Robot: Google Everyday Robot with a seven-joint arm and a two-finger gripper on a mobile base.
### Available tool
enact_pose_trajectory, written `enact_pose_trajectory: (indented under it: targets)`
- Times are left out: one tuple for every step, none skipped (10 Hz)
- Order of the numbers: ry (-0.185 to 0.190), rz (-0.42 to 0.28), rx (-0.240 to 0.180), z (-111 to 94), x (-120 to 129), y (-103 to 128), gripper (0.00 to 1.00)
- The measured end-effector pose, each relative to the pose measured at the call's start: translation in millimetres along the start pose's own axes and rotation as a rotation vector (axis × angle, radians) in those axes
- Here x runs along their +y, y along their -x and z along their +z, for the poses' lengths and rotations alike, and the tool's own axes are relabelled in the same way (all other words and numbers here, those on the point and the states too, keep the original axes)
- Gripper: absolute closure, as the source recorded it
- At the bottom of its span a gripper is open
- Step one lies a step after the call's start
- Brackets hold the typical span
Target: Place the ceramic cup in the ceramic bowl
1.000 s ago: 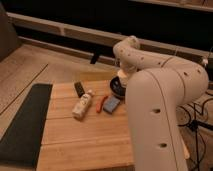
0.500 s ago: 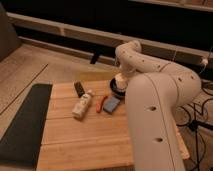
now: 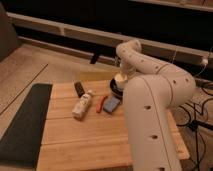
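— At the far right of the pale slatted wooden tabletop (image 3: 85, 140), what is seen?

— A round, shallow, dark glossy ceramic bowl (image 3: 115, 88) is seen there, partly covered by the white robot arm (image 3: 150, 100); a small cream-white ceramic cup (image 3: 120, 79) is seen directly over it, within the bowl's outline; whether the cup is resting on the bowl's floor cannot be told

— Where is the gripper placed, and how are its fingers set?

— The gripper (image 3: 121, 73) is placed right above the cup, at the end of the arm that bends down from the far side; it is too merged with the cup and wrist for its state to be made out, so how its fingers are set cannot be told

— What else is laid on the table?

— A small blue rectangular sponge-like block (image 3: 112, 103) is laid just in front of the bowl; a thin red-orange stick-shaped item (image 3: 101, 103) is laid beside the block on its left; a longer cream-white labelled bottle (image 3: 82, 104) is laid on its side further left; a small dark rectangular object (image 3: 79, 88) is set near the bottle's cap end; a dark grey mat (image 3: 22, 125) is spread along the table's left edge
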Motion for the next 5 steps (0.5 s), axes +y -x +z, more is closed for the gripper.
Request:
enact_pose_trajectory:
  targets:
    - [0.002,-0.006,0.001,1,1,-1,0.31]
    - [0.007,-0.014,0.004,2,2,-3,0.31]
    - [0.022,-0.021,-0.001,-2,6,-2,0.31]
    - [0.047,-0.033,-0.011,-11,13,-1,0.31]
    - [0.11,-0.062,-0.041,-37,30,3,0.31]
